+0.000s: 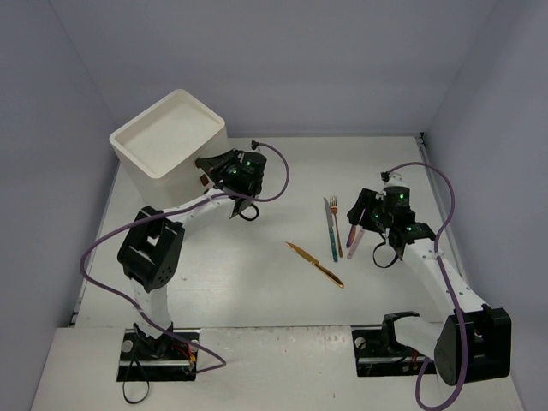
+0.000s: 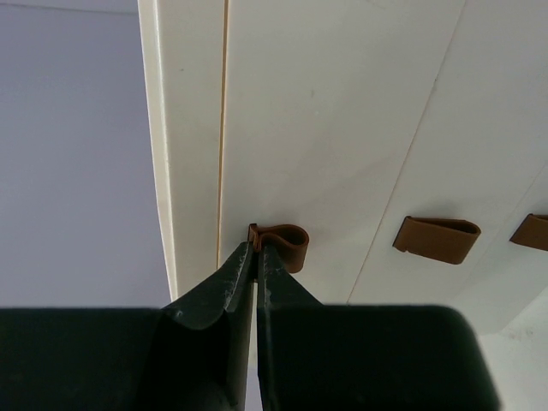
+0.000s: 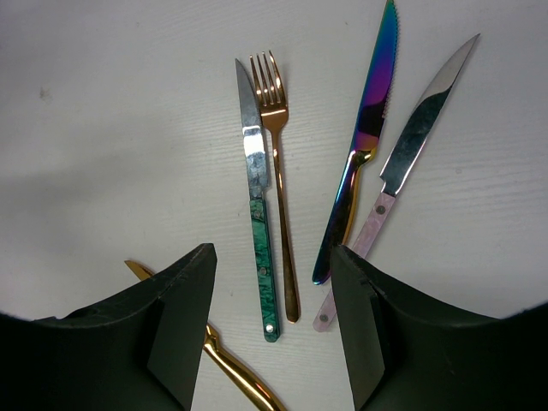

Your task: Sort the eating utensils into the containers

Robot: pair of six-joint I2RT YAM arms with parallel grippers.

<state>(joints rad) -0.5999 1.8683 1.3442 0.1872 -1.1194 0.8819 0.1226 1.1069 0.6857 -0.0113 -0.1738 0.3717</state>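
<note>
The white drawer cabinet (image 1: pixel 167 141) stands at the back left. My left gripper (image 2: pixel 255 250) is shut on the edge of one drawer's brown handle (image 2: pixel 289 243), pressed up to the cabinet front (image 1: pixel 208 174). Two more brown handles (image 2: pixel 437 238) (image 2: pixel 533 231) show to the right. My right gripper (image 3: pixel 272 261) hangs open above loose utensils: a green-handled knife (image 3: pixel 259 218), a copper fork (image 3: pixel 280 180), a rainbow knife (image 3: pixel 366 137), a pink-handled knife (image 3: pixel 411 150) and a gold knife (image 3: pixel 235 377). Its jaws touch none of them.
In the top view the gold knife (image 1: pixel 315 264) lies apart, nearer the middle of the table, while the other utensils (image 1: pixel 334 227) cluster by the right gripper (image 1: pixel 363 216). Grey walls close in both sides and the back.
</note>
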